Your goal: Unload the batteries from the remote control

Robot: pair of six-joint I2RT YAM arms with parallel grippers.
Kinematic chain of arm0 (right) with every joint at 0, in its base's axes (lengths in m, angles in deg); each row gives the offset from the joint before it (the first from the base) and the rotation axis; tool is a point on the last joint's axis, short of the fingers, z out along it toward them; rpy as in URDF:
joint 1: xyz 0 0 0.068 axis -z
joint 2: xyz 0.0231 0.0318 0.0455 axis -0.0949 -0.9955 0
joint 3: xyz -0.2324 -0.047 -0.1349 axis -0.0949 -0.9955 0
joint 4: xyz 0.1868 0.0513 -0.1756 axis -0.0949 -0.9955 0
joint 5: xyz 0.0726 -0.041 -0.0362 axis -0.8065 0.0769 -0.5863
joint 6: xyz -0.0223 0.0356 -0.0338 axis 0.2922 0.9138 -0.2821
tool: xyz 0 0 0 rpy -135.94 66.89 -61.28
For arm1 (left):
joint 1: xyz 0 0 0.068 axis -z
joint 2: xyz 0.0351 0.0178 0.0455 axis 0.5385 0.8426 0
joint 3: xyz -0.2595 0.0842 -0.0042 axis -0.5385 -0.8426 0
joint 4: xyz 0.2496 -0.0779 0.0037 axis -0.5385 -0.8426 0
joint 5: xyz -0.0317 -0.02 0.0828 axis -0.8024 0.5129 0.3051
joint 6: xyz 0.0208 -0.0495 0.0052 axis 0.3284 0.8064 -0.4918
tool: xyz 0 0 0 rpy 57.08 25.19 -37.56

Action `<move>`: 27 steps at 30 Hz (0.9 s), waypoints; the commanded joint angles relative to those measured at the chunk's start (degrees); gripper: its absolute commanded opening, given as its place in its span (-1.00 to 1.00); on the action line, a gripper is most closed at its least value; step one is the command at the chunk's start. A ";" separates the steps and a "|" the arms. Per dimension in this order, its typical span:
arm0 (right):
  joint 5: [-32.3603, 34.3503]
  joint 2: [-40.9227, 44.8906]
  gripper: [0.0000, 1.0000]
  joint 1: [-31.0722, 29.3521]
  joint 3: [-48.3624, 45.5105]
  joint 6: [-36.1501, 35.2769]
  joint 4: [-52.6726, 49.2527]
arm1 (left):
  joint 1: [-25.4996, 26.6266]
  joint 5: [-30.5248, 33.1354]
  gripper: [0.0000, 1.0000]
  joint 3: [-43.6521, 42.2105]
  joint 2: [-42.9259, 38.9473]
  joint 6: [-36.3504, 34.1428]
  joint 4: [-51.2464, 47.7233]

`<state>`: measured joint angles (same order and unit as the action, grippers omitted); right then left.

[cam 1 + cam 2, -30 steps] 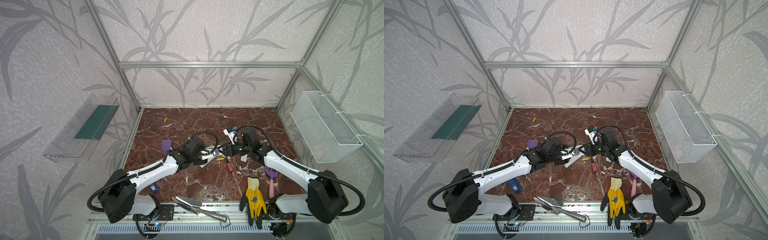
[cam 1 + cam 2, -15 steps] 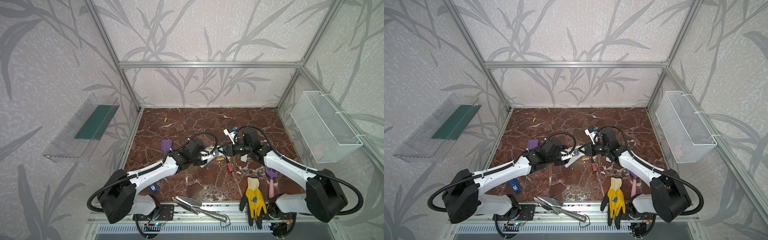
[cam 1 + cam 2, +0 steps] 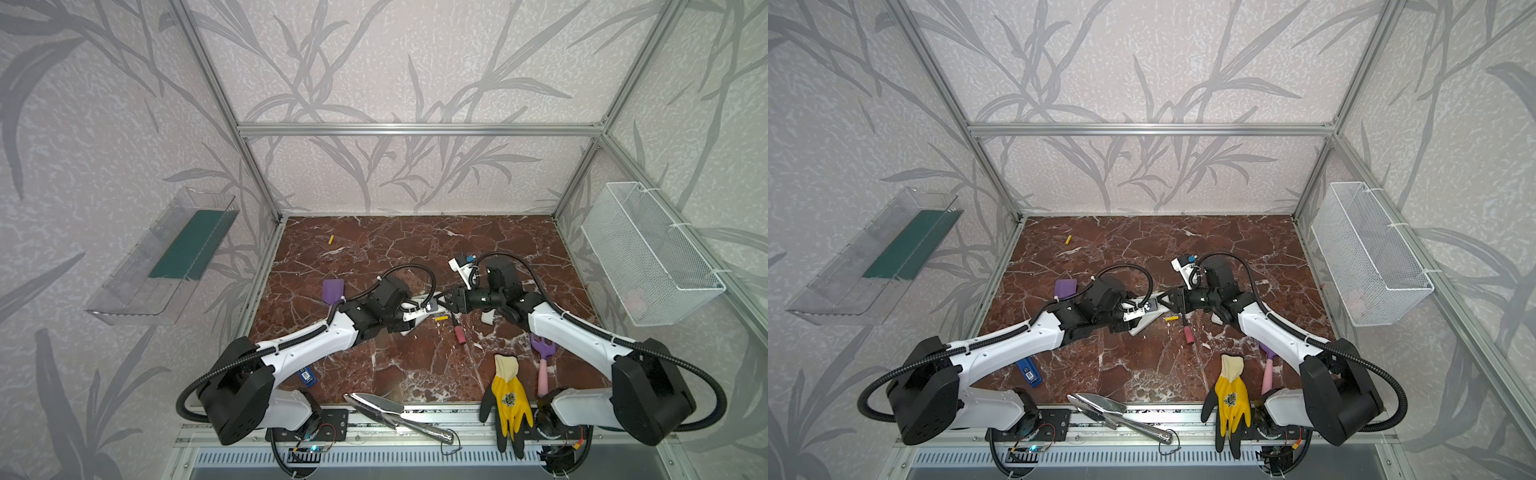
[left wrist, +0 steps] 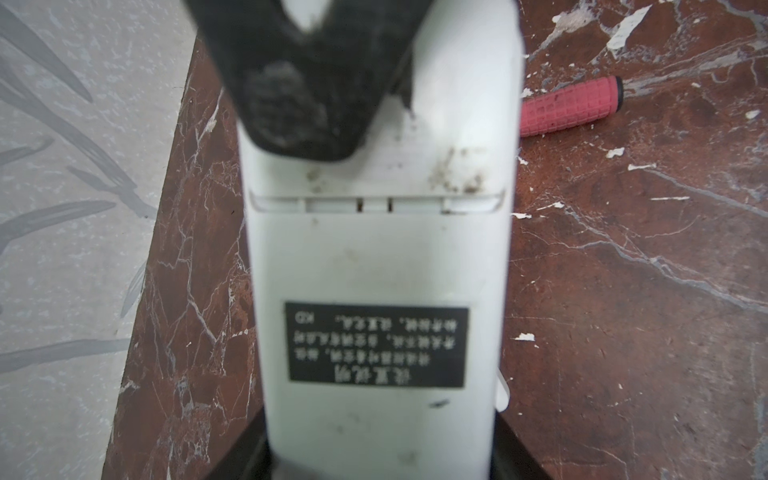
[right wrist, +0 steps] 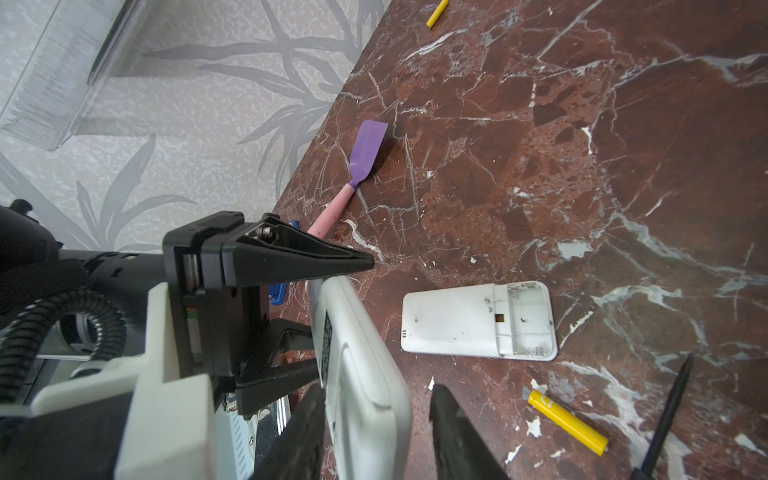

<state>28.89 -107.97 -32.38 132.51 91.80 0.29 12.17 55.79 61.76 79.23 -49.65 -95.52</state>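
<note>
1 yellow battery (image 3: 441, 318) lies on the marble floor (image 3: 374, 257) in both top views, near the held white remote (image 3: 430, 306). Left wrist: left gripper (image 4: 382, 465) grasps that remote. Right wrist: right gripper (image 5: 378, 399) straddles its end, jaws parted.

**Robot test cell behind leaf-print walls**

A lab rig rather than a home: a bare aluminium frame (image 3: 419, 129) boxes in leaf-print wall panels (image 3: 374, 62) and a marble-print floor (image 3: 415, 249). The left arm (image 3: 307, 347) and right arm (image 3: 582, 336) stand on a metal rail (image 3: 453, 417) along the front edge, with loose wires and a circuit board (image 3: 309, 436) exposed beside their bases. A wire basket (image 3: 648, 257) and a clear tray (image 3: 162, 257) hang on the side walls, and mismatched props, a glove (image 3: 509, 399), a trowel (image 3: 386, 411) and a toy rake (image 3: 542, 361), lie scattered at the front
</note>
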 commanded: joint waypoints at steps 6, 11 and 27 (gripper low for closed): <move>1.77 0.09 -0.31 0.14 -0.49 -0.86 -1.00 | 0.08 -0.84 -1.00 3.19 1.45 0.91 -2.82; 2.12 -0.29 -0.46 0.13 -0.73 -1.54 -1.77 | -0.17 -0.97 -1.00 4.04 2.44 1.70 -3.99; 1.33 2.10 -0.62 1.90 -2.37 -0.67 -0.93 | -0.63 -1.36 -1.00 4.43 3.14 3.95 -6.17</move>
<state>29.20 -107.68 -31.05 131.07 92.17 -0.91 12.02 55.40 64.34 81.85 -47.73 -100.11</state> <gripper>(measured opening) 0.203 0.550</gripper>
